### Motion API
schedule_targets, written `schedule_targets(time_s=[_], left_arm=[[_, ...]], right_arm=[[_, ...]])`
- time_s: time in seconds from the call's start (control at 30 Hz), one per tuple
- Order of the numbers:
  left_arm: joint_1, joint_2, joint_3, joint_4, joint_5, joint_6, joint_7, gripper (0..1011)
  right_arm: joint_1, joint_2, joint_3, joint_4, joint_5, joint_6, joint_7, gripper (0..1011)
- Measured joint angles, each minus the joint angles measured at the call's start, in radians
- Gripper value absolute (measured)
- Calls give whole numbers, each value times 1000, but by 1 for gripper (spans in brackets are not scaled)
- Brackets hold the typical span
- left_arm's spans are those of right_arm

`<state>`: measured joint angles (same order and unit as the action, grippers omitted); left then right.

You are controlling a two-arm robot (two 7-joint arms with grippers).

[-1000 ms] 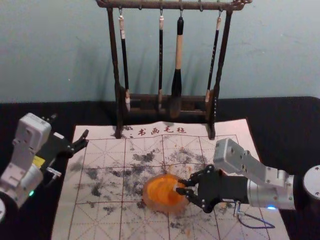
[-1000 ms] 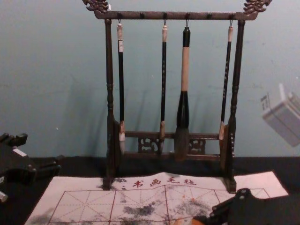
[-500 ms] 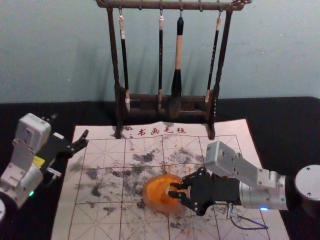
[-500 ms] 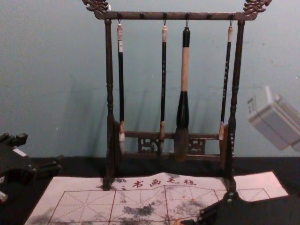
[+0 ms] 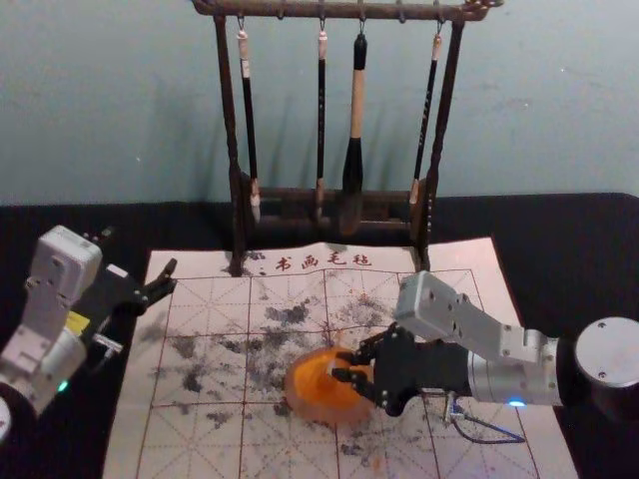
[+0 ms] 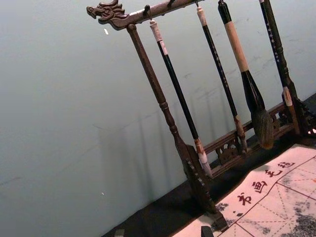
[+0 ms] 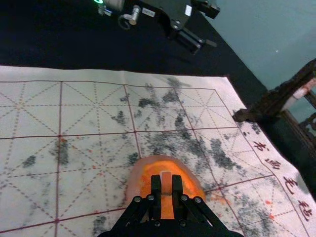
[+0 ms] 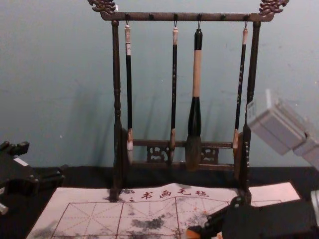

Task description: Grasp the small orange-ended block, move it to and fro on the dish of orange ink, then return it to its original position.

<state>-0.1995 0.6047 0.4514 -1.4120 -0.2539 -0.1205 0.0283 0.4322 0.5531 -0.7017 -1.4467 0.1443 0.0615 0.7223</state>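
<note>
My right gripper [image 5: 341,367] is over the orange ink dish [image 5: 300,397], coming in from the right. In the right wrist view the right gripper [image 7: 166,186] is shut on the small block [image 7: 166,181], held over the orange ink in the round dish [image 7: 136,183]. The block's orange end [image 8: 191,233] shows at the fingertips in the chest view; whether it touches the ink I cannot tell. My left gripper [image 5: 140,253] is parked open at the left, beside the mat; its tips edge into the left wrist view [image 6: 163,232].
A dark wooden rack [image 5: 232,130] with hanging brushes stands behind, its feet on the far part of the mat. The ink-stained white mat [image 5: 205,454] lies under the dish, on a black table [image 5: 579,239].
My right gripper has moved left over the dish with the block, and most recently a little away from the robot. The left arm, dish and rack have stayed still.
</note>
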Motion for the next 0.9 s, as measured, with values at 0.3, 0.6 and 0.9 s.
schedule_targets(time_s=[0.3, 0.6, 0.9], left_arm=[[0, 0, 0, 0, 0, 0, 0, 1001], [0, 0, 0, 0, 0, 0, 0, 1001], [0, 0, 0, 0, 0, 0, 0, 1002]], right_arm=[[17, -10, 8, 28, -16, 10, -14, 92], [7, 9, 23, 19, -16, 18, -17, 91], [-27, 57, 45, -43, -4, 28, -10, 91]])
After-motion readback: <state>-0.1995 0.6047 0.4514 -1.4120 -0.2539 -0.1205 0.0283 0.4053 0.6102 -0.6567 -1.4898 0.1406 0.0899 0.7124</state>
